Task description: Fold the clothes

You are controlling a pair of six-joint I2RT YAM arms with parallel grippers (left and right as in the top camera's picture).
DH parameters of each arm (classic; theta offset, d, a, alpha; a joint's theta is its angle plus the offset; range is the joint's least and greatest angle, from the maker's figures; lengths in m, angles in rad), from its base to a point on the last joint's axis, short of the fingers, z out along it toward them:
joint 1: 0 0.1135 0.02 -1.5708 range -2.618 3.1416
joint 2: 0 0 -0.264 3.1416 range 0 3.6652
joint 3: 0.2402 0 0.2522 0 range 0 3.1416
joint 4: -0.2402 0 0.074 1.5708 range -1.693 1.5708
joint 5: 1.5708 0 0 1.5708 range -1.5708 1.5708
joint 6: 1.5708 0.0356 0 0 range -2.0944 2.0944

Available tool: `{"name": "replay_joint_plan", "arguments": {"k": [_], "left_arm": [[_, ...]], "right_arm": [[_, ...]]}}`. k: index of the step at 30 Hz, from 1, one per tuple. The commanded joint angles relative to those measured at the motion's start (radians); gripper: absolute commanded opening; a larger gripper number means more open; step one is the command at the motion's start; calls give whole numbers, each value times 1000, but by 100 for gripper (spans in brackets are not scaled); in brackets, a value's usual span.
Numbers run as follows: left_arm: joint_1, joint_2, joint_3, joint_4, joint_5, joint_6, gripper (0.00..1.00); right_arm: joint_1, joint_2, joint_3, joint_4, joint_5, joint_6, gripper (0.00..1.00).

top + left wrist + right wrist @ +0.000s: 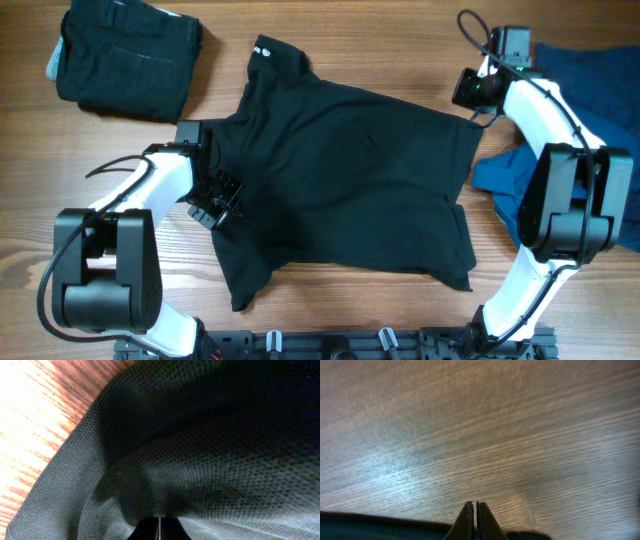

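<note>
A black short-sleeved shirt (350, 180) lies spread across the middle of the wooden table, collar toward the far left. My left gripper (215, 200) is at the shirt's left sleeve edge. In the left wrist view its fingers (160, 522) are shut, with dark fabric (200, 435) creasing away from the tips. My right gripper (472, 92) is at the shirt's far right corner. Its fingers (473, 507) are shut, with the shirt's dark edge (370, 527) running along both sides of them over bare wood.
A folded black garment (125, 55) lies at the far left corner. A crumpled blue garment (590, 150) lies at the right edge, partly under my right arm. Bare wood (380, 45) shows beyond the shirt.
</note>
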Motion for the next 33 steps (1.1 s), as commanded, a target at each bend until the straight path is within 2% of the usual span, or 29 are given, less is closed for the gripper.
{"name": "replay_joint_plan", "arguments": {"k": [1, 6, 10, 16, 20, 23, 33], "left_arm": [[-63, 107, -164, -16, -74, -17, 4], [-103, 30, -164, 6, -86, -18, 4], [-107, -2, -164, 12, -85, -17, 4], [-107, -2, -164, 14, -85, -16, 4], [-107, -2, -164, 15, -85, -16, 4], [-107, -2, -164, 14, -79, 5, 4], [-107, -2, -164, 45, -66, 25, 4]], "right_arm": [[-23, 13, 97, -89, -53, -16, 4], [-22, 3, 207, -377, -58, -3, 4], [-21, -4, 209, -575, -219, 2, 4], [-10, -4, 188, -770, -275, 58, 4], [19, -4, 99, -732, -229, 68, 4], [24, -4, -26, -606, -206, 139, 4], [21, 0, -117, -533, -173, 175, 5]]}}
